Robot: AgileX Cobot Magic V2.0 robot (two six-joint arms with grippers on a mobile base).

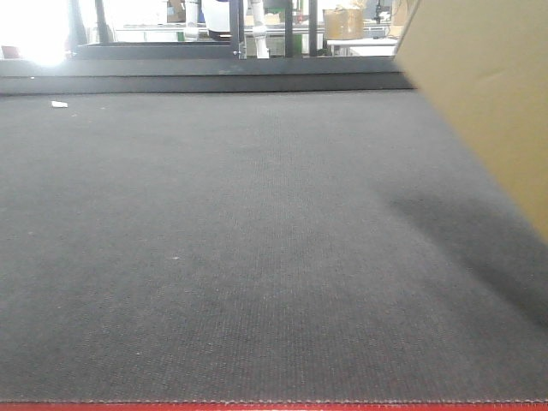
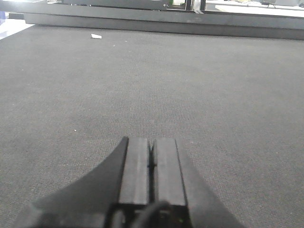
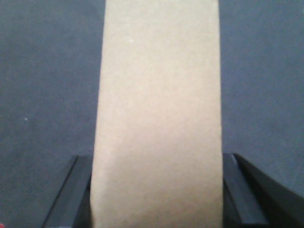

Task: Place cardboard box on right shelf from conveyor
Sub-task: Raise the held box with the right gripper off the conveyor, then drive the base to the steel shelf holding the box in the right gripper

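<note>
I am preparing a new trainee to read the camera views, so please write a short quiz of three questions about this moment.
1. True or false: the left gripper is shut and holds nothing.
2. Choose one. Where is the cardboard box?
A) between the fingers of the right gripper
B) in the left gripper
C) lying on a steel shelf
3. Short answer: what small thing lies on the conveyor near its far left corner?

Key: 1 true; 2 A; 3 a small white scrap.
</note>
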